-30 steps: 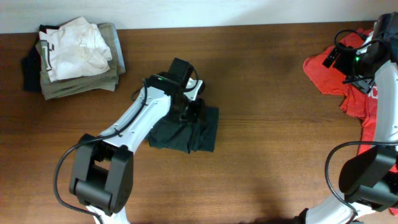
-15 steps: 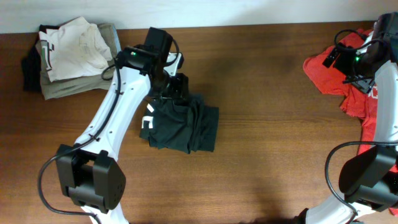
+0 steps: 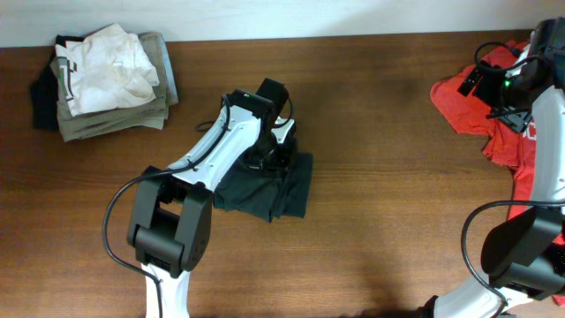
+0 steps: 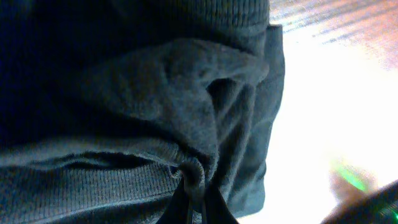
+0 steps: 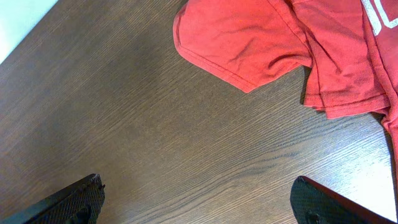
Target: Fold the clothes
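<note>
Black T-shirt point(image 3: 274, 196) lies on the table point(image 3: 380, 256), a little left of centre, bunched into a rough oblong. Its long axis runs left-right, canted slightly so the right end sits nearer the robot. The near edge is fairly straight. The right end shows stacked folds running near-to-far. The far edge is hidden under the wrist. No neck opening shows, so I cannot tell which end is the collar.

Left arm point(image 3: 207, 159) starts from its base at the near table edge and reaches diagonally away and to the right. It bends over at the far side of the bundle, and the wrist turns down onto the shirt's far edge. Left gripper point(image 3: 272, 159) points into the cloth. In the wrist view the fingertips point(image 4: 180, 211) are pressed together with a puckered ridge of ribbed hem drawn in between them. That view is dark and very close, but it reads as a pinch on the fabric.

Right arm point(image 3: 547, 177) stands along the right edge, well apart from the black shirt. Right gripper point(image 5: 198, 190) is spread wide above bare wood, with nothing between the fingers. Red T-shirt point(image 5: 249, 37) lies crumpled just beyond it.

Far left corner: a pile of folded white and khaki garments point(image 3: 106, 79).
</note>
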Controlling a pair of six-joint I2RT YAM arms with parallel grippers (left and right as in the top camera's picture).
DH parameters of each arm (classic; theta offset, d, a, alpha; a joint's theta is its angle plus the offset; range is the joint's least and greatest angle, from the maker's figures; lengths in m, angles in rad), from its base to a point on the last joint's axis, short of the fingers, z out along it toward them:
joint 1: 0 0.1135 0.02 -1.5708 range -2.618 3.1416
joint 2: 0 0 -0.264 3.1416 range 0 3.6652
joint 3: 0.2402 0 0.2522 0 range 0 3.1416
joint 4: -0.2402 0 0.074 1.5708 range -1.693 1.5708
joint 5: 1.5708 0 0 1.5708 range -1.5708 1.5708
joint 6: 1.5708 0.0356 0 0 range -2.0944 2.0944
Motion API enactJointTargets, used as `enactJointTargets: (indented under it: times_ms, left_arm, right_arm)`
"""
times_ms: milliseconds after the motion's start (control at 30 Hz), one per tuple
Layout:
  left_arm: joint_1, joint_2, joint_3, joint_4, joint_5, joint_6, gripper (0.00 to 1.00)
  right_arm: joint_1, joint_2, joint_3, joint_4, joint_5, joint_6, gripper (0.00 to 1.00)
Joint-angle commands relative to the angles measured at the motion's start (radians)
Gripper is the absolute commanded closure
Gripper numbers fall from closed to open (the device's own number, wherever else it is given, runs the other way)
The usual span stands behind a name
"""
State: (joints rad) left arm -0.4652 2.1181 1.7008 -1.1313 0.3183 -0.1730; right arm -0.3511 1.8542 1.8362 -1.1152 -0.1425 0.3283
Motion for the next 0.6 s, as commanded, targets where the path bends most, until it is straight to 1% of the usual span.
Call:
enactJointTargets:
  times_ms: [0,200,233,267,467,500,533,567]
  left_arm:
    - [-0.005,-0.008,0.055,-0.051,0.123,0.022,1.0]
    - [-0.029,-0.006,0.07,-0.075,0.119,0.032,0.98]
    - [-0.04,-0.005,0.064,-0.074,0.115,0.032,0.91]
    - [-0.057,-0.003,0.054,-0.074,0.092,0.032,0.88]
    - [-0.169,-0.003,-0.052,-0.054,0.075,0.032,0.87]
    - [-0.182,-0.003,-0.05,-0.048,0.074,0.032,0.88]
    - [-0.19,-0.005,-0.032,-0.053,0.075,0.037,0.98]
    - [-0.188,-0.008,0.008,-0.076,0.074,0.053,1.0]
  right_arm:
    - [-0.003,-0.002,0.01,0.0,0.009,-0.01,0.01]
    - [-0.003,-0.002,0.01,0.0,0.009,-0.01,0.01]
    - [-0.003,-0.002,0.01,0.0,0.009,-0.01,0.01]
    - [-0.003,-0.002,0.01,0.0,0.009,-0.01,0.01]
    - [-0.003,-0.002,0.01,0.0,0.009,-0.01,0.01]
    - [-0.003,-0.002,0.01,0.0,0.009,-0.01,0.01]
    - [-0.003,-0.002,0.01,0.0,0.009,-0.01,0.01]
    - [-0.003,-0.002,0.01,0.0,0.009,-0.01,0.01]
